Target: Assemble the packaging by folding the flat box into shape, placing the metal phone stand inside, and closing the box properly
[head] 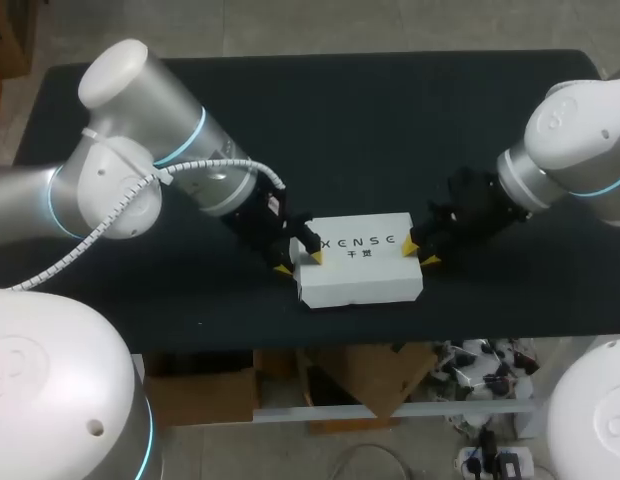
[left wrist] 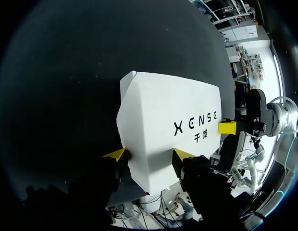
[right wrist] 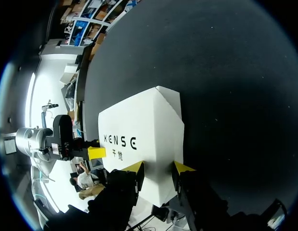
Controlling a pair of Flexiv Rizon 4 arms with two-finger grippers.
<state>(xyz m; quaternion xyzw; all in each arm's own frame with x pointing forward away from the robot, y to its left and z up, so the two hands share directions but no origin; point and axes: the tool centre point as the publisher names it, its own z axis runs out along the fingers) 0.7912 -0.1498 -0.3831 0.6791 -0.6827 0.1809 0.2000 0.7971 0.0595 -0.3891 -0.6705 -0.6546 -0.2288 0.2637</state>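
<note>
A white box (head: 358, 265) with dark print on its lid lies closed on the black table (head: 390, 130), near the front edge. My left gripper (head: 299, 262) is at the box's left end. In the left wrist view that end of the box (left wrist: 163, 115) sits between its fingers (left wrist: 148, 155), both yellow tips pressed against it. My right gripper (head: 420, 253) holds the opposite end, and its fingers (right wrist: 158, 167) clamp the box (right wrist: 144, 125) from two sides. Each wrist view also shows the other arm's yellow fingertip (left wrist: 227, 127) (right wrist: 96, 153) at the far end. No metal phone stand is visible.
The table's front edge (head: 370, 335) runs a short way in front of the box. Bare black tabletop stretches behind the box and out to both sides.
</note>
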